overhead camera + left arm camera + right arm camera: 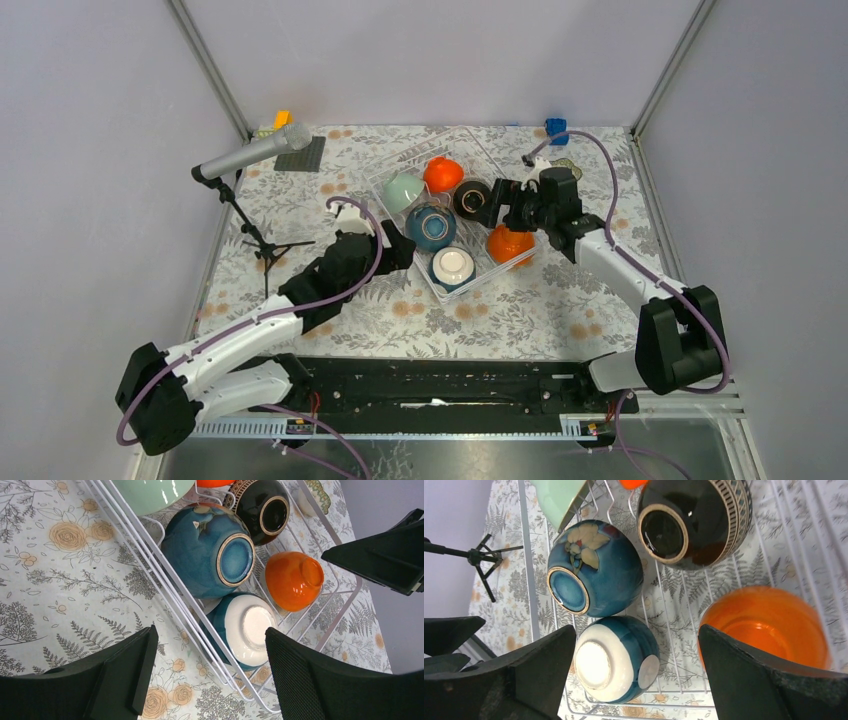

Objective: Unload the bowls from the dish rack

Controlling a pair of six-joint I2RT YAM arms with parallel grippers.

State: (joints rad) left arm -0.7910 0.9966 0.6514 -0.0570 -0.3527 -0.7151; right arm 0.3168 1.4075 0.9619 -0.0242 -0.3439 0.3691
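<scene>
Bowls (452,266), six of them, are held in the rack (468,148), which is set aslant at the middle of the counter (500,310). Nearest the arm bases, the white bowl (453,262) is seen foot-up at the rack's near corner. The left end effector (398,250) is placed just left of it at the rack's side. It is spread wide and nothing is held. In the left wrist view its fingers (125,670) are set astride the rack's side rail, one over the counter and the other on the rack side near the white bowl.

Just beyond the white bowl, the teal bowl (431,227) is set foot-up, and the near orange bowl (510,243) is found to its right. The right end effector (497,205) is held over the rack between the near orange bowl and the brown bowl (471,198). It is likewise wide open and empty.

Farther back, the mint bowl (403,190) and the far orange bowl (443,174) are seen. A small patterned bowl (314,497) is seen on the counter just outside the rack.

At the far left, a microphone (250,155) on a tripod is stood beside a grey baseplate (302,156).
</scene>
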